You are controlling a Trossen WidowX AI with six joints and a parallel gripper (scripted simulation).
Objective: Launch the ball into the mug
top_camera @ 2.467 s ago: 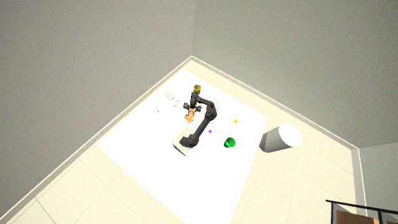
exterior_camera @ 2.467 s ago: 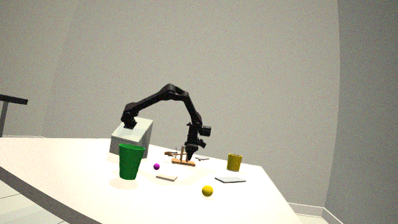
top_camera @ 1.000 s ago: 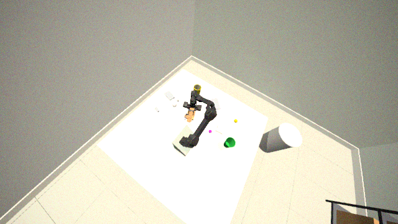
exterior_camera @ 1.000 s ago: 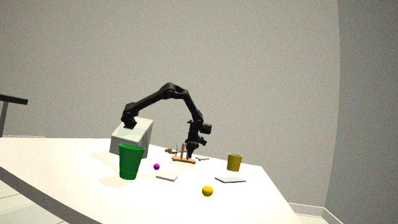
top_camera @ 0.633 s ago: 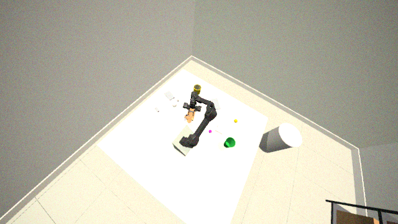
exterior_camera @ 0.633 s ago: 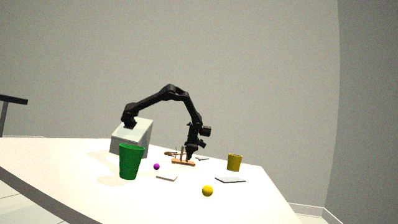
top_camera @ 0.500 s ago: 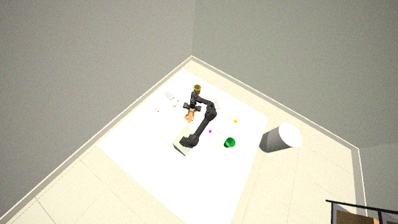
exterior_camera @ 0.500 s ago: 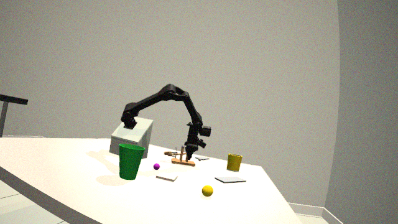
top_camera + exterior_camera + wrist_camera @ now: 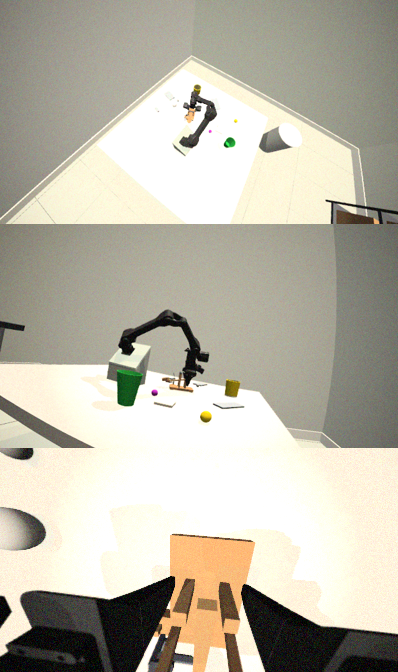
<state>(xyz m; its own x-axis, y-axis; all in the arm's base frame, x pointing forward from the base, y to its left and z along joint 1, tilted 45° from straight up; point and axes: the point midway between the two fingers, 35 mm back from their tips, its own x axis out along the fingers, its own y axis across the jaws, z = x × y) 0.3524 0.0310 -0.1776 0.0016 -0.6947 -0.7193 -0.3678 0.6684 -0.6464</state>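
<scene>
Gripper (image 9: 207, 598) seen w/ jaws apart, nothing clamped, straddling the catapult (image 9: 210, 573) frame directly below. Catapult's long axis runs straight fwd from wrist, approx. toward yellow mug (image 9: 232, 387). Ball can't be told: purple ball (image 9: 154, 392), yellow ball (image 9: 205, 416) lie well apart.

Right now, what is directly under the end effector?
The wooden catapult sits under the open end effector, its two uprights between the fingers. No ball shows on it; the fingers hide part of its base.
</scene>
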